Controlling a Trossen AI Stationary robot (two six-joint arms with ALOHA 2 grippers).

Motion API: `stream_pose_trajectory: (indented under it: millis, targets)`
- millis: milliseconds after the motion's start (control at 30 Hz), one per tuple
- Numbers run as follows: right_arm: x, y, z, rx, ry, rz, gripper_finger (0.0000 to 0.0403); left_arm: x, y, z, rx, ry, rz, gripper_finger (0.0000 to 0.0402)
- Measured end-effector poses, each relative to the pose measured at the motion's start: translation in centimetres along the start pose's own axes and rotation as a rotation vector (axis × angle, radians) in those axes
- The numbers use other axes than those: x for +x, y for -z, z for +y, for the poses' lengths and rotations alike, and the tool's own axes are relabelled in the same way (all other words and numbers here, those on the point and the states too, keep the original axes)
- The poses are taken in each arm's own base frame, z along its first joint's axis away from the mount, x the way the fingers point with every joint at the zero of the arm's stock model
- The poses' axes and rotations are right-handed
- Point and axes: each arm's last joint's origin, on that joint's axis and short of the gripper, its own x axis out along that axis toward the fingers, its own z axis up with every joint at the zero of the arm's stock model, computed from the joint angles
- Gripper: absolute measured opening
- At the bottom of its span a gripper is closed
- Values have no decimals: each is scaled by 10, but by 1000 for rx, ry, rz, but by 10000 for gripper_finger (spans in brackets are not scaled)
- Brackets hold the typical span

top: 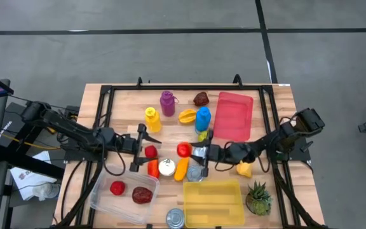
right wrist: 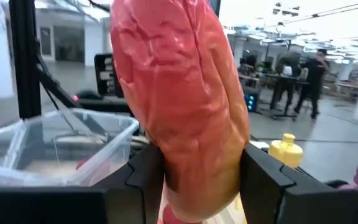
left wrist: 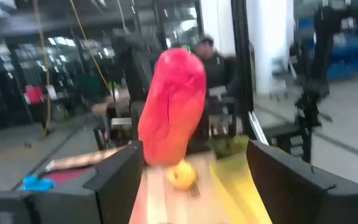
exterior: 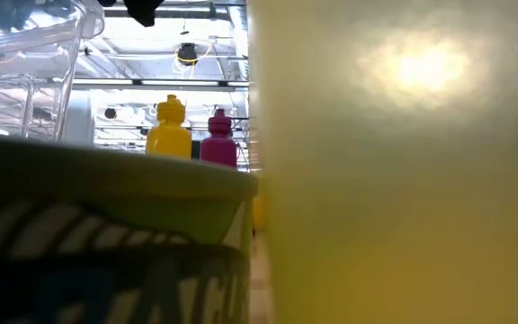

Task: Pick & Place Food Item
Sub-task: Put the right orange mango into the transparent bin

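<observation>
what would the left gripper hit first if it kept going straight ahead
Most likely the red food. In the left wrist view it stands right in the gap ahead of the left gripper, whose fingers are open. A lemon lies farther along the same line. The red food is very near.

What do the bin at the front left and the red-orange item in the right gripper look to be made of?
Bin: clear, glossy rigid plastic, since the table and the food inside show through its walls. Red-orange item, clamped between the right gripper fingers: probably moulded plastic or rubber toy food, with a wrinkled, slightly shiny skin.
</observation>
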Motion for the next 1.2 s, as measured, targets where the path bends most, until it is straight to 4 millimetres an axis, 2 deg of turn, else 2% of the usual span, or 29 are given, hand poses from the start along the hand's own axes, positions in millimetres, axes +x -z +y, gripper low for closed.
stream_pose_trajectory:
  millis: [200,400,500,767,1200]
  targets:
    - [2,4,-8,13,-35,-4,151,14,12,11,-37,-33,-42,313]
    - [3,6,-11,-1,-34,6,151,36,25,23,-90,-3,9,350]
    - [5,7,-14,-6,-33,20,151,45,26,26,-86,-15,14,359]
    - [8,11,-22,6,-24,51,151,66,23,27,-81,20,3,369]
    - [11,12,-28,39,-49,48,148,90,23,27,-49,35,-4,356]
